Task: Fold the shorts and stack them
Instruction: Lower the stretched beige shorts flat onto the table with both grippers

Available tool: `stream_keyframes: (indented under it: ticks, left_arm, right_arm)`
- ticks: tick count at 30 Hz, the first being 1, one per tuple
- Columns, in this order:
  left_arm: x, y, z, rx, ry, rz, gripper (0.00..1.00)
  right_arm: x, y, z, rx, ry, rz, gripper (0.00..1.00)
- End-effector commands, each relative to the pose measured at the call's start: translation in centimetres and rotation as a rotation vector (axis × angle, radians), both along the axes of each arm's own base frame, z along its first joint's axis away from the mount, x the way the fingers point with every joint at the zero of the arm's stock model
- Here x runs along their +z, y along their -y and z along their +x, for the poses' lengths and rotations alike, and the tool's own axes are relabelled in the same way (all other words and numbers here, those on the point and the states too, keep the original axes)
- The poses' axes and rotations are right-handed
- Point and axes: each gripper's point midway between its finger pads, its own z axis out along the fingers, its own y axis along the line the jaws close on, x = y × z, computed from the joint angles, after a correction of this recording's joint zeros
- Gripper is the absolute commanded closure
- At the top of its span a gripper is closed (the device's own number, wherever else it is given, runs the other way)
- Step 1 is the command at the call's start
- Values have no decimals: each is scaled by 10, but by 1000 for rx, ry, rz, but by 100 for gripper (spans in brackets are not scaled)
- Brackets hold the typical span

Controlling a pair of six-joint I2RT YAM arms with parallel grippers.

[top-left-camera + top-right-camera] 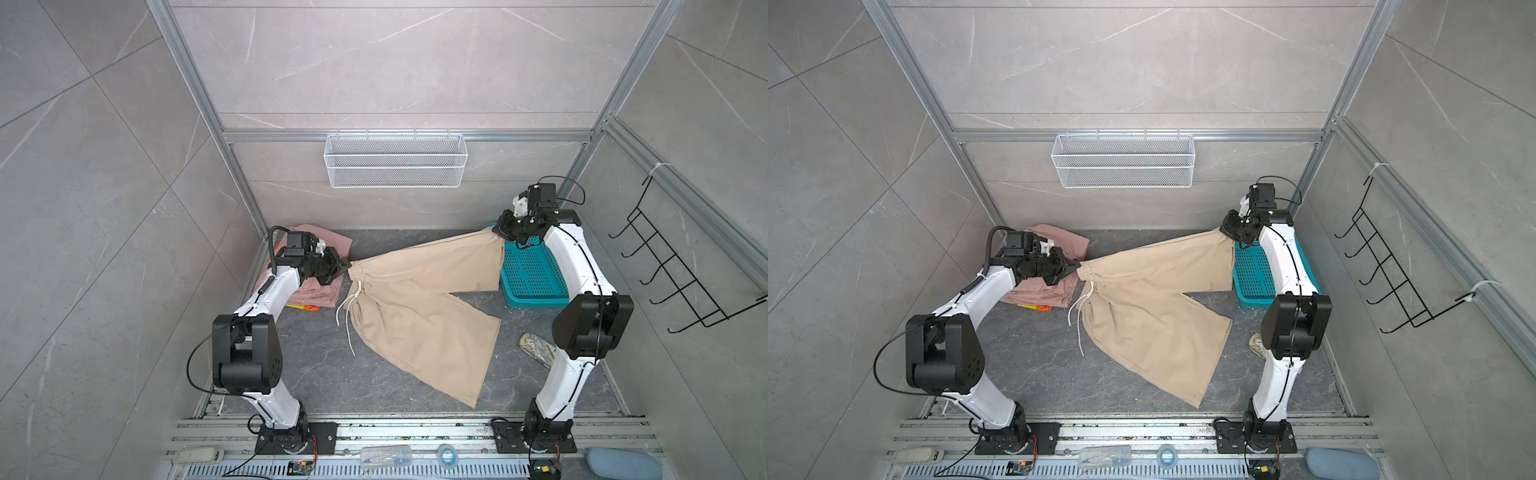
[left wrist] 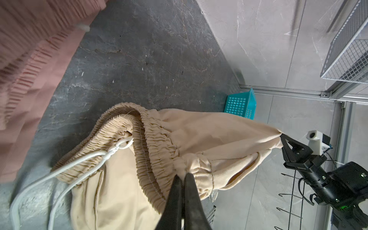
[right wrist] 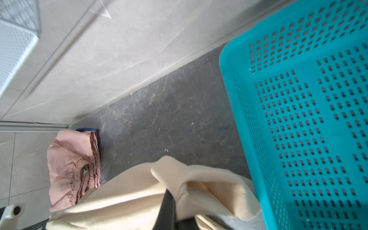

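Both of your pincers are clamped on the beige shorts [image 1: 415, 299], drawn taut across the tabletop [image 1: 332, 374] from the teal basket [image 1: 532, 274]. The right pincer [image 1: 500, 232] grips a bunched corner of one leg over the basket's far corner, jaws closed on the cloth. The left pincer [image 1: 348, 266], well apart from the basket, has its jaws pressed together on the gathered waistband. The white drawstring [image 1: 345, 316] dangles below that grip.

The upper leg's hem hangs along the basket's left side and leaves its near wall clear. The second leg fans out toward the front rail, away from the basket. Much of it rests on the tabletop.

Across the tabletop from the basket, the pink shorts [image 1: 316, 241] lie folded beneath your left arm, which hides their middle. Under them, only a thin orange-and-yellow edge of a striped pair [image 1: 305, 308] peeks out.

Your right arm crosses the basket and cuts off its outer side. Nearer the front than the basket, the same arm half hides a mottled object [image 1: 536, 347] too unclear to name. A wire basket [image 1: 395, 160] hangs on the back wall and a black hook rack [image 1: 665, 270] on the side wall beyond the teal basket.
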Motion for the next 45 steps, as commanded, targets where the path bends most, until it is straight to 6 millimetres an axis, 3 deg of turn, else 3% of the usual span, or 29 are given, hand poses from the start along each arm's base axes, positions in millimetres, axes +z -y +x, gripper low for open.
stream_keyframes:
  ticks: [1,5,9,15,20,23,26,32,36,40,45]
  left_arm:
    - [23,-14,38,26,104,24,100]
    - [47,-10,67,13,178,4,100]
    - [38,-13,79,13,175,7,100]
    - [-1,-16,73,9,123,-8,100]
    - [-33,-23,49,27,43,9,100]
    - [-48,-31,33,67,8,12,98]
    - [-58,-32,19,90,-10,-4,96]
    - [-78,-34,-5,111,-60,4,88]
    - [-67,-36,-8,115,-35,15,78]
    - [-61,-35,-8,107,-33,16,72]
    - [-62,-35,-13,110,-62,-1,62]
  right_arm:
    - [52,29,16,-103,133,-47,100]
    - [77,23,-7,-86,143,-25,100]
    - [61,2,-46,-65,128,37,100]
    - [-14,-44,-133,17,-17,20,100]
    - [-101,-84,-225,87,-197,41,100]
    - [-150,-90,-270,77,-286,54,100]
    - [-188,-84,-295,55,-363,56,100]
    - [-224,-87,-308,65,-451,65,100]
    - [-233,-86,-309,64,-466,52,100]
    - [-239,-80,-296,59,-474,-20,100]
    - [-246,-74,-258,44,-477,-105,100]
